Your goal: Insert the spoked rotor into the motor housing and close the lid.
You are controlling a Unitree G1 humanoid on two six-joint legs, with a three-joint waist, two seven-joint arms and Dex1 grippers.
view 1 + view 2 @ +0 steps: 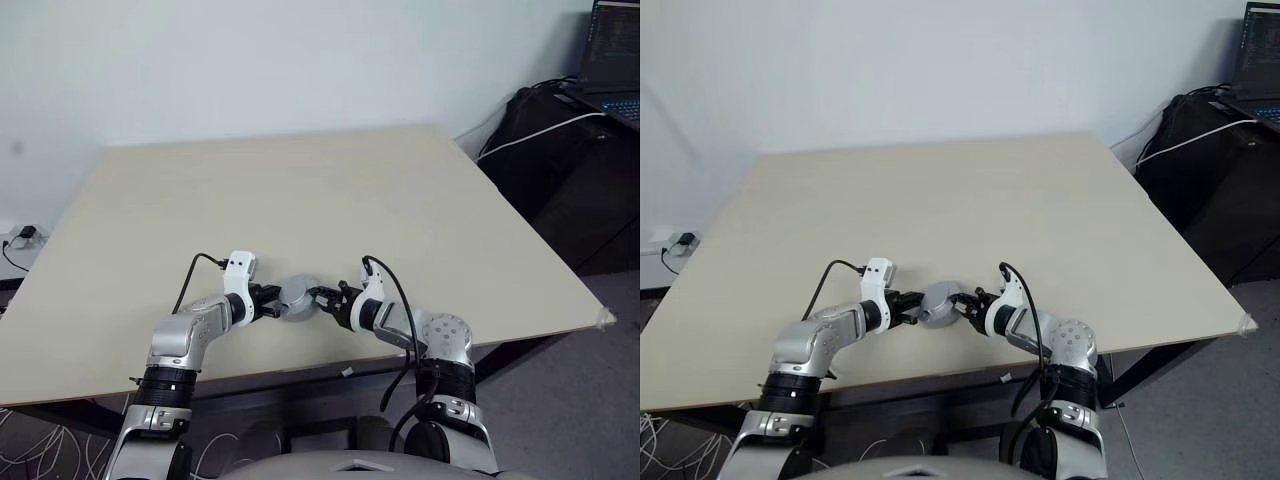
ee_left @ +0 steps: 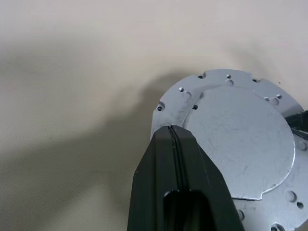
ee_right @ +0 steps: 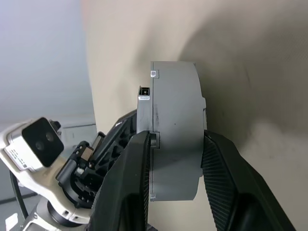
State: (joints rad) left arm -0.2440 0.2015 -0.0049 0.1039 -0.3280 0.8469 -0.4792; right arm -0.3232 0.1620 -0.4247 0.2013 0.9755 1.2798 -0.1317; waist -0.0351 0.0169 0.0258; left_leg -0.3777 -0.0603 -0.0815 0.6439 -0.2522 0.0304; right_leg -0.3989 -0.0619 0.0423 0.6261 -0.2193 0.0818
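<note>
Two grippers, left (image 1: 268, 303) and right (image 1: 322, 294), flank one lid (image 1: 296, 296).

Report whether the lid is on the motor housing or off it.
On. The right wrist view shows the grey lid seated flush against the motor housing, a thin seam between them, with the right gripper straddling the stack.
</note>
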